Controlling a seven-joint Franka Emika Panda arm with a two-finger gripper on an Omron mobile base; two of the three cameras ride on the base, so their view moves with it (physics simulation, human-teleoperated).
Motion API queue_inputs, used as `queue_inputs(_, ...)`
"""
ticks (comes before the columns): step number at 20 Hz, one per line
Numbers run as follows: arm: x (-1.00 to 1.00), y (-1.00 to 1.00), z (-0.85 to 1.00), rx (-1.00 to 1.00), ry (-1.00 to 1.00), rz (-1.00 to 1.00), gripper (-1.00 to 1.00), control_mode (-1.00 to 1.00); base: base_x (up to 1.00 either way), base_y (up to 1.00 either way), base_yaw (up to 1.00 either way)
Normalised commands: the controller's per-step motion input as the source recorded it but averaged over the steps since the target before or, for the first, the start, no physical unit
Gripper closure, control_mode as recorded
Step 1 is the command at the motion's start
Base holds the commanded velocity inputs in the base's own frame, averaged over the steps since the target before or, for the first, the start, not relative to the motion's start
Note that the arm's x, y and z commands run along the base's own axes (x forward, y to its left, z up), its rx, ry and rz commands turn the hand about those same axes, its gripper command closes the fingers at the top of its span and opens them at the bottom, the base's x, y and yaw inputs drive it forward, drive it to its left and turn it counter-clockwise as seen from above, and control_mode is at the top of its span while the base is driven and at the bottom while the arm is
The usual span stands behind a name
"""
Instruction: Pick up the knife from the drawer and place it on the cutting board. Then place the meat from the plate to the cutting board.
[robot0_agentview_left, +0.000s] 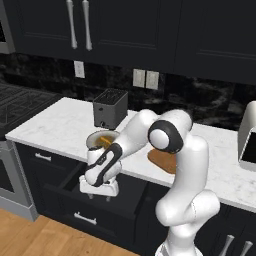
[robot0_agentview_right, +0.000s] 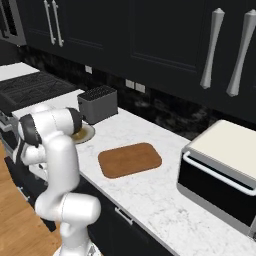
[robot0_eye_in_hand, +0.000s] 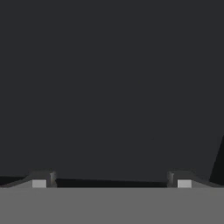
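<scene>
Reaching: gripper (robot0_agentview_left: 99, 195) is pointing down into the open drawer (robot0_agentview_left: 97, 192) below the counter edge.
Jaws: fingertips (robot0_eye_in_hand: 39, 181) are standing fully apart, holding nothing.
Knife: cannot tell where it is lying.
Cutting board: cutting board (robot0_agentview_right: 130, 159) is lying bare on the counter (robot0_agentview_right: 165, 192).
Plate: plate (robot0_agentview_right: 84, 133) is sitting in front of the toaster (robot0_agentview_right: 98, 104), left of the board.

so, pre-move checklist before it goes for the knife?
1. Drawer pulled out: ok.
2. Gripper open and over the drawer: ok, nothing between the fingertips.
3. Knife located: cannot tell, hand view is all dark drawer interior.
4. Cutting board bare, ready for the knife: ok.
5. Meat on the plate: ok, arm covers only part of the plate.
</scene>
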Motion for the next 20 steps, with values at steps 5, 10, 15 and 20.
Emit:
queue_inputs(5,0.13,0.41,-0.35,0.03,0.16,0.00,-1.00,-1.00,0.00,0.00,0.00)
queue_inputs(10,0.00,0.46,-0.39,0.01,0.16,0.00,-1.00,-1.00,0.00,0.00,0.00)
queue_inputs(15,-0.30,0.49,-0.18,0.00,0.11,0.00,-1.00,-1.00,0.00,0.00,0.00)
queue_inputs(20,-0.86,0.57,0.00,0.00,0.03,-0.01,-1.00,-1.00,0.00,0.00,0.00)
